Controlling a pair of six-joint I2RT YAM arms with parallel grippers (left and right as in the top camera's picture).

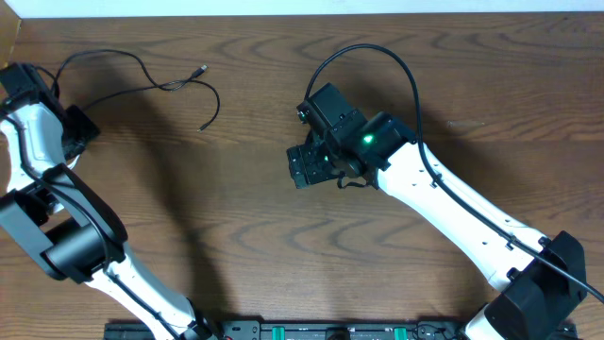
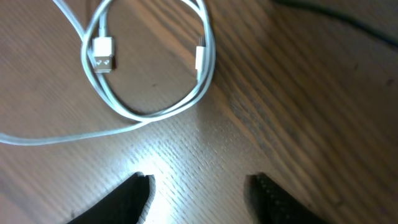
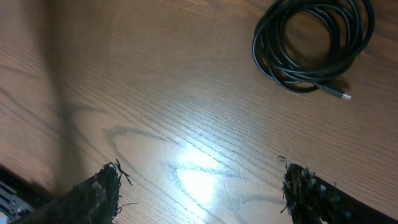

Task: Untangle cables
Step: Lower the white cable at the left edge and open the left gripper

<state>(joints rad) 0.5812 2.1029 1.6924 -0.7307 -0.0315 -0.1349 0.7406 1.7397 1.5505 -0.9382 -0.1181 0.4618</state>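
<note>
A white cable (image 2: 149, 112) lies looped on the wood in the left wrist view, its USB plug (image 2: 99, 55) and its small plug (image 2: 200, 59) inside the loop. My left gripper (image 2: 202, 190) hovers just below that loop, open, with bare table between the fingers. A thin black cable (image 1: 179, 85) sprawls loose at the top left of the overhead view; the black cable crossing the left wrist view's top right corner (image 2: 348, 18) may be the same one. A coiled black cable (image 3: 314, 43) lies beyond my right gripper (image 3: 202, 190), which is open and holds nothing. The overhead view shows neither the white cable nor the coil.
The right arm (image 1: 453, 203) reaches diagonally from the bottom right to mid-table, a thick black wire (image 1: 411, 76) arching over it. The left arm (image 1: 38, 151) stands along the left edge. The table's far edge (image 1: 283, 11) runs along the top.
</note>
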